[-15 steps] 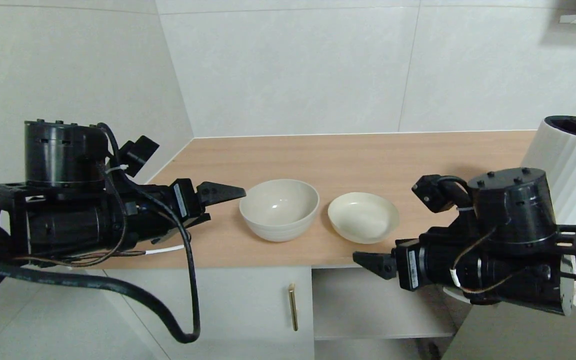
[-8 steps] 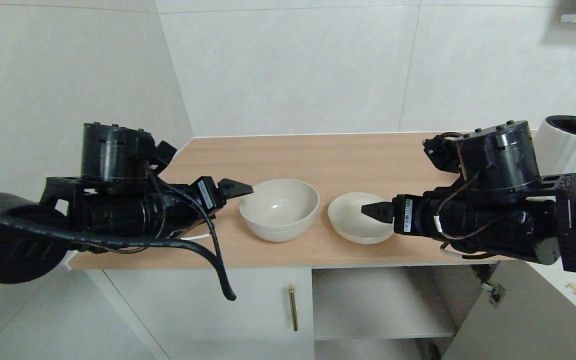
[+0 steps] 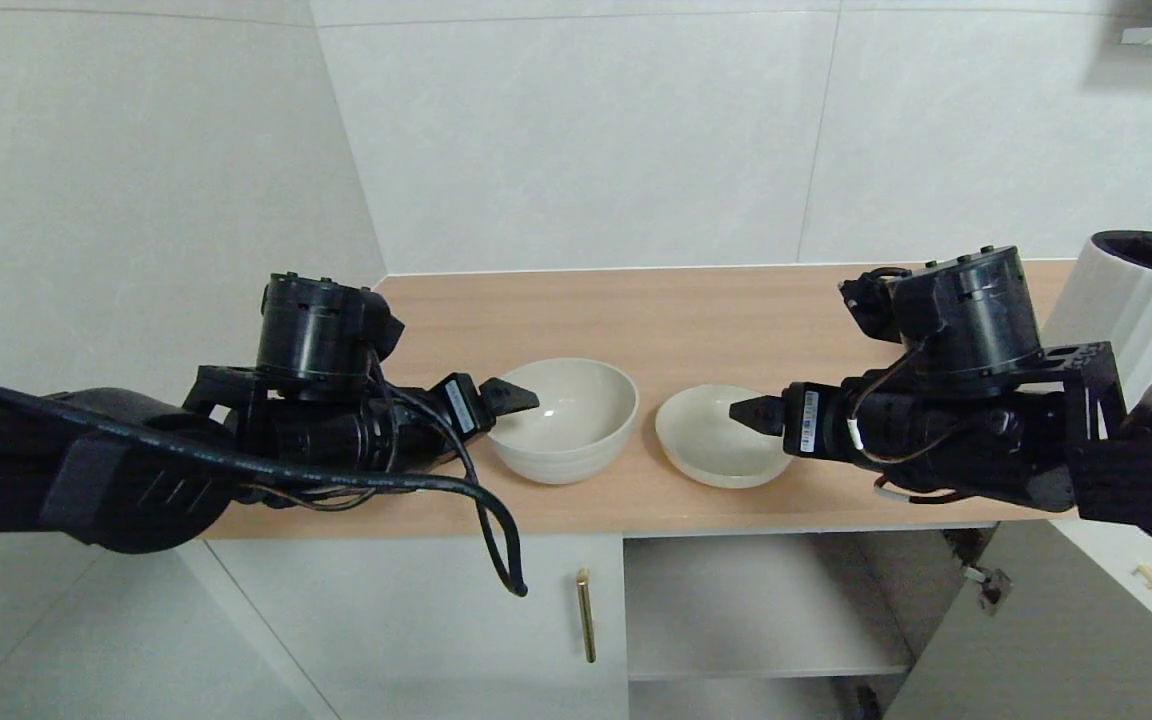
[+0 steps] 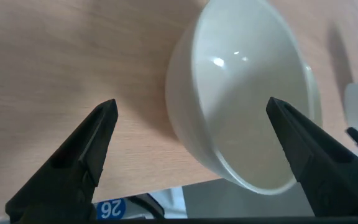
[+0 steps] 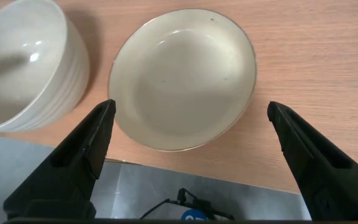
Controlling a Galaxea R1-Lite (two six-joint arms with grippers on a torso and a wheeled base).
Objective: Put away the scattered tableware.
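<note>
- Deep bowl (image 3: 561, 420) stands upright midway along the wooden counter (image 3: 656, 310). The shallow bowl (image 3: 711, 440) is just beside it at 3 o'clock, with a thin gap between them. Both sit close to the counter's 6 o'clock edge.
- My left gripper (image 4: 190, 104) is released, claws spread wide, at the deep bowl's 9 o'clock rim. If I drive in too low, I judge it shoves that bowl into its neighbour.
- My right gripper (image 5: 190, 107) is likewise released, claws spread and lined up on the shallow bowl from 3 o'clock. A glancing touch on that low, sloped rim could skid it off the edge, above the open cabinet shelf (image 3: 756, 610).
- Glazed walls look slippery, so a rim pinch may let either bowl swing or drop.
- Both arms face each other, and advancing them together risks a clash.
</note>
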